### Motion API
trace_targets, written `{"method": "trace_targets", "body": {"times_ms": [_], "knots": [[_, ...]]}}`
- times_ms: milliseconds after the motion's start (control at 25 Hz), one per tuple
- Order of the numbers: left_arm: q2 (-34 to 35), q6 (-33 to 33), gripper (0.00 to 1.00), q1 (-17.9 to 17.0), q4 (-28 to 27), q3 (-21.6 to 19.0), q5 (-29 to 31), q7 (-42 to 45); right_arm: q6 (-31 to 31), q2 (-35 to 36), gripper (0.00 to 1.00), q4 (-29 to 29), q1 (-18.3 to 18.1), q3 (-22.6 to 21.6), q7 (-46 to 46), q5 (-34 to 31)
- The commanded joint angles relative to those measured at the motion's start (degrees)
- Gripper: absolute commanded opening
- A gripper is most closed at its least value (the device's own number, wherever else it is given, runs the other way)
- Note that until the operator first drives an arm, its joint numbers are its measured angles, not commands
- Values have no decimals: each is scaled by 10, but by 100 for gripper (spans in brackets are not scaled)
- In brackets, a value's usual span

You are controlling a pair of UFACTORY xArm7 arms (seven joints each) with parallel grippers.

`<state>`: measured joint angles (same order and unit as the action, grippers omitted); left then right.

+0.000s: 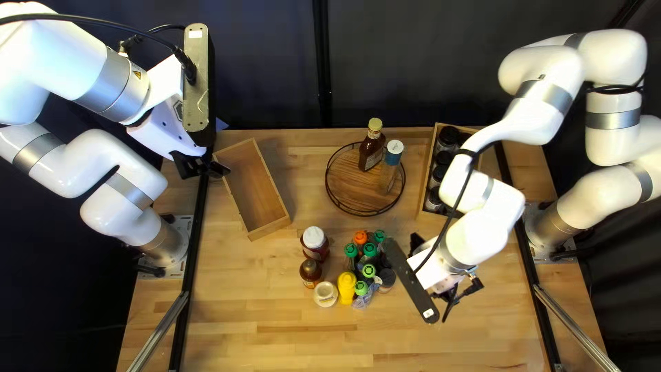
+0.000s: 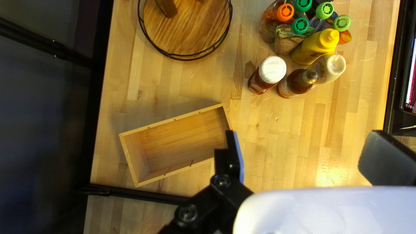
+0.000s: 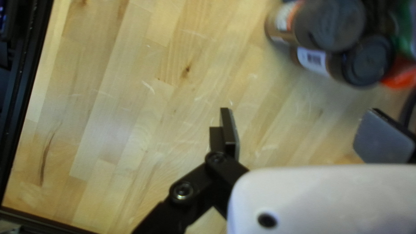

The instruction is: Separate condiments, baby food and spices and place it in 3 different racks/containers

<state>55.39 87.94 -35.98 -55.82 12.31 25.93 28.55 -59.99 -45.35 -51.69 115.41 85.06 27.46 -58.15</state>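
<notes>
Left gripper (image 1: 205, 167): I see fingers wide apart, raised near wooden box (image 2: 175, 143). Right gripper (image 1: 432, 277): fingers also well apart, near dark-lidded jars (image 3: 331, 24).

Dark curtain (image 1: 399, 69) behind a pale wooden table (image 1: 261, 344)

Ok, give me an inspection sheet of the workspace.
Surface: pale wooden table, lightly scratched.
Job's things: yellow plastic bottle, other bottles and green-capped pouches clustered; brown bottle and white-capped container on round wooden tray; black-lidded jars in first wooden box; second wooden box empty.
Clutter: nothing seen.
Grippers: left gripper and right gripper open, unloaded.
Cables: black cables along white arms.
Surroundings: dark curtain behind table.
</notes>
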Motion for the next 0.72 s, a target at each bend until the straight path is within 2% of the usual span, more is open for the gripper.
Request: {"method": "trace_targets", "body": {"times_ms": [40,400,720], "knots": [[0,0,100,0,0,0,0,0,-4,-7,100,-30,34,31,-25,-3],[0,0,100,0,0,0,0,0,-12,-30,100,-80,87,90,-67,-11],[0,0,100,0,0,0,0,0,-12,-32,100,-80,88,98,-69,-12]]}}
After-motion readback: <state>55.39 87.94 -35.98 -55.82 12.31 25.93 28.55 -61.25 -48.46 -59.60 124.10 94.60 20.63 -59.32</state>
